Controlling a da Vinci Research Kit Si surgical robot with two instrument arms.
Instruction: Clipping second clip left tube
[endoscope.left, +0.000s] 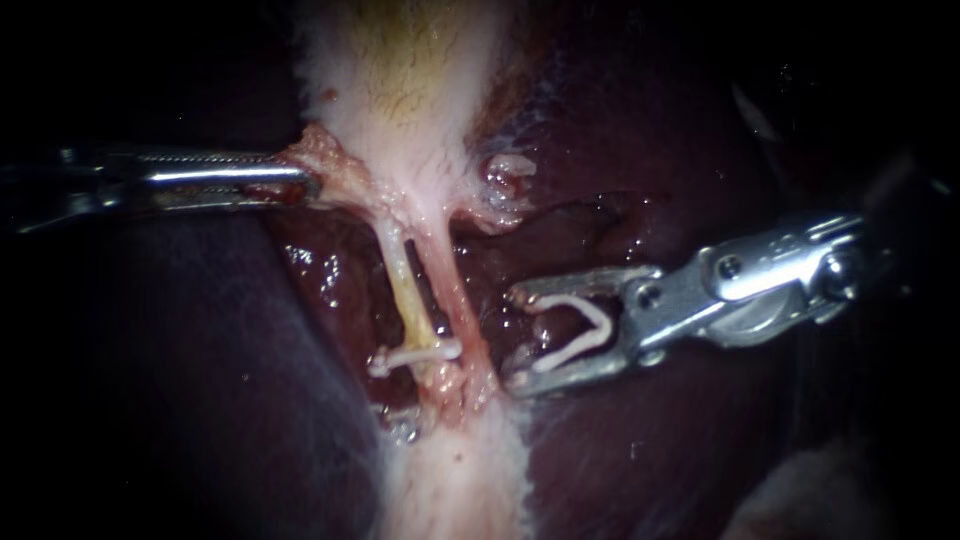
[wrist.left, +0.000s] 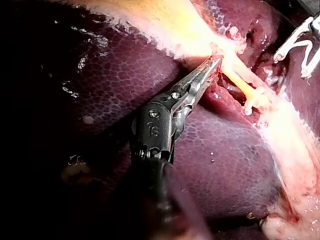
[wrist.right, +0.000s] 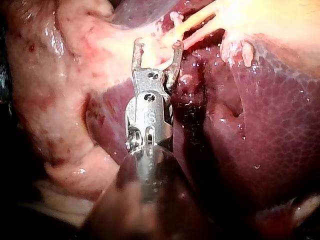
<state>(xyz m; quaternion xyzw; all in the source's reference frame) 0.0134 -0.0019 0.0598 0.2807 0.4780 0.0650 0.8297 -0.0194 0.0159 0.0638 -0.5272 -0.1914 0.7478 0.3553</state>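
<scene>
The left instrument (endoscope.left: 300, 185) comes in from the left, its jaws clamped together on pale tissue (endoscope.left: 325, 160) at the lower edge of the gallbladder (endoscope.left: 400, 60). Below it two tubes run down side by side over the liver (endoscope.left: 200, 380). The left tube (endoscope.left: 408, 285) – yellowish – carries a placed clip (endoscope.left: 415, 355) across its lower end. The right instrument (endoscope.left: 513, 338) sits just right of the right tube (endoscope.left: 455, 300), apart from both tubes – its jaws stand wide, each touching a leg of the loaded clip (endoscope.left: 575, 349), a white V.
</scene>
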